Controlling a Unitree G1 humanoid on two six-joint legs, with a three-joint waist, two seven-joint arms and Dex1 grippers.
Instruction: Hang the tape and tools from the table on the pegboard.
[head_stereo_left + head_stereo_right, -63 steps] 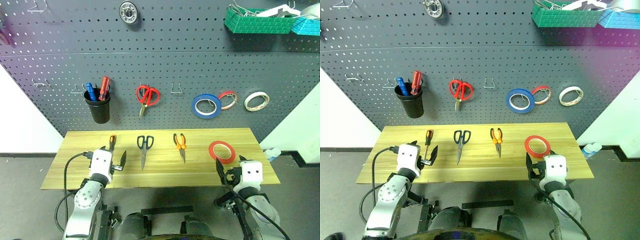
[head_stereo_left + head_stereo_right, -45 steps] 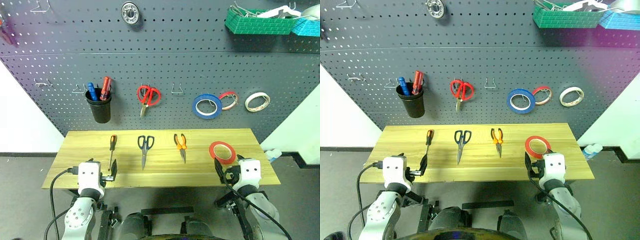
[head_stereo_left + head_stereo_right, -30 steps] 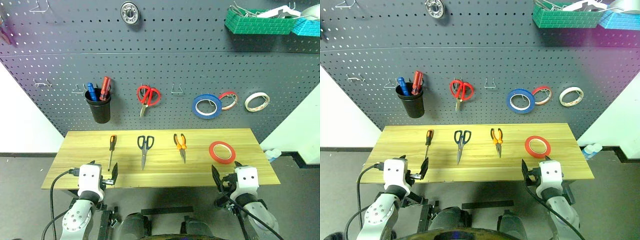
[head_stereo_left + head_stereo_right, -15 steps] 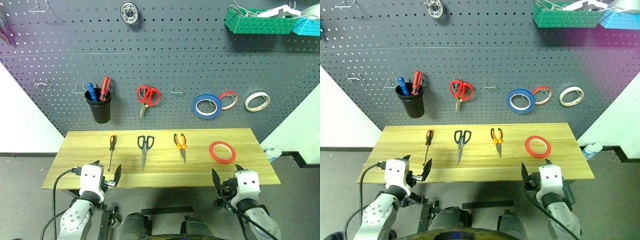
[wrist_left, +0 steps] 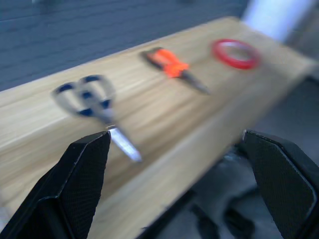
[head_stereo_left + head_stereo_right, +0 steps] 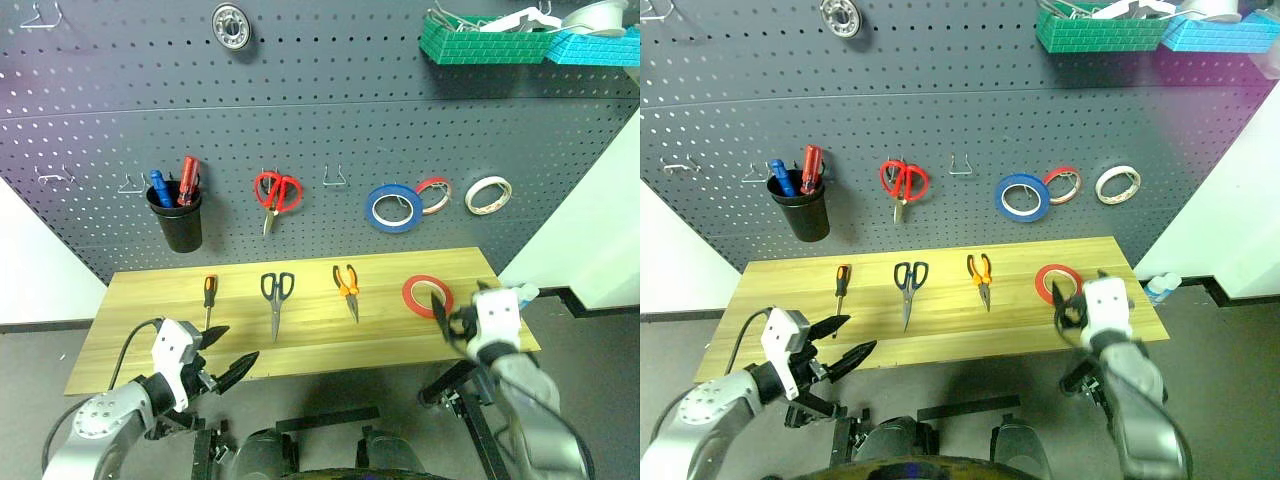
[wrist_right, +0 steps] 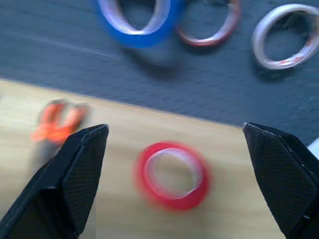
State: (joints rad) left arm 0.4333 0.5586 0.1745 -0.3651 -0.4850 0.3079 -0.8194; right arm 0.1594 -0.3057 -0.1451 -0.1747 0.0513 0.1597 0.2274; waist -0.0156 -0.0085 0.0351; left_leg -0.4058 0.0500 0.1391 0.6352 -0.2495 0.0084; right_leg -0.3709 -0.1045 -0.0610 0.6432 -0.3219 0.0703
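Bright even lighting; both wrist views are blurred, head views sharp.

Grey floor [image 6: 40, 345]; white walls [image 6: 600, 220] flanking.

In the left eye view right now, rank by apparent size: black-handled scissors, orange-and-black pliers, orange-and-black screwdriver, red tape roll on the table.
1. Black-handled scissors, longest.
2. Orange-and-black pliers.
3. Slim orange-and-black screwdriver, nearly the pliers' length, so unsure.
4. Red tape roll, shortest but widest, partly hidden by the right end effector.
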